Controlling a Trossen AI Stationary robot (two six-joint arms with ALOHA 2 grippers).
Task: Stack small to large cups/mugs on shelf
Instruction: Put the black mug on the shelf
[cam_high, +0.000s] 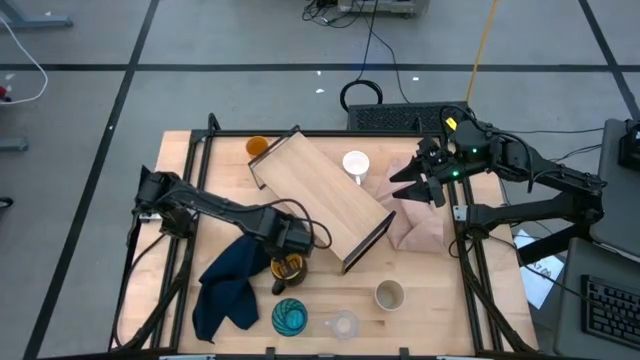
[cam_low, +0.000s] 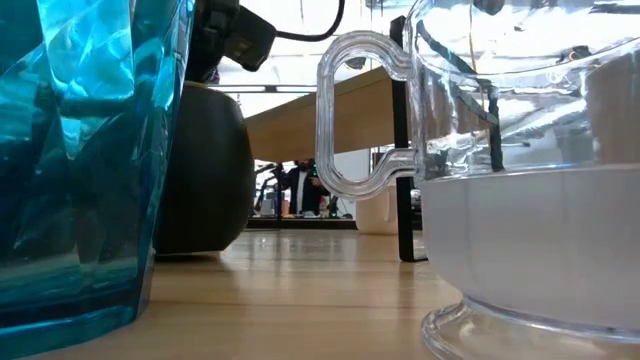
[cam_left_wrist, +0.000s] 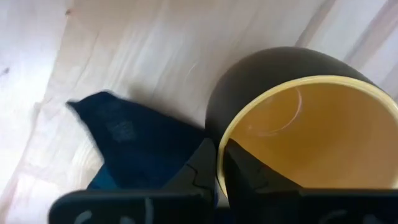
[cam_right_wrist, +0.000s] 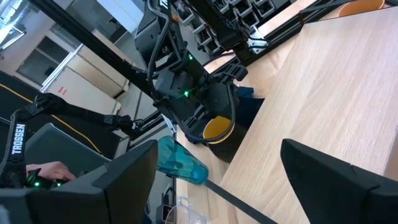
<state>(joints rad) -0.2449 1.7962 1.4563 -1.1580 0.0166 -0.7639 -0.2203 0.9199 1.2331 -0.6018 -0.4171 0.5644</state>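
Note:
My left gripper (cam_high: 289, 256) is shut on the mug (cam_high: 287, 268), dark outside and yellow inside, which stands beside the dark blue cloth (cam_high: 228, 283). The light-wood shelf (cam_high: 322, 196) lies slantwise mid-table. A white mug (cam_high: 356, 164) stands by its far right side and a small orange cup (cam_high: 258, 147) at its far left corner. Along the near edge stand the teal tumbler (cam_high: 290, 318), the small clear cup (cam_high: 343, 325) and the beige-grey cup (cam_high: 389, 295). My right gripper (cam_high: 412, 186) hovers open over the pinkish-beige cloth (cam_high: 422, 226). My left gripper pinches the mug's rim (cam_left_wrist: 219, 155) on the side toward the blue cloth, with one finger (cam_left_wrist: 245, 171) inside the mug and one (cam_left_wrist: 198, 168) outside against the dark wall. The fingers come from above, pointing down. The mug is upright, and its base (cam_low: 190, 245) appears to rest on the table.
The table has dark frame rails along its left and right sides (cam_high: 470, 250). In the low view, the teal tumbler (cam_low: 80, 150) and the clear handled cup (cam_low: 520, 170) fill the foreground, with the shelf (cam_low: 320, 115) behind them. Bare wood lies between the mug and the beige-grey cup.

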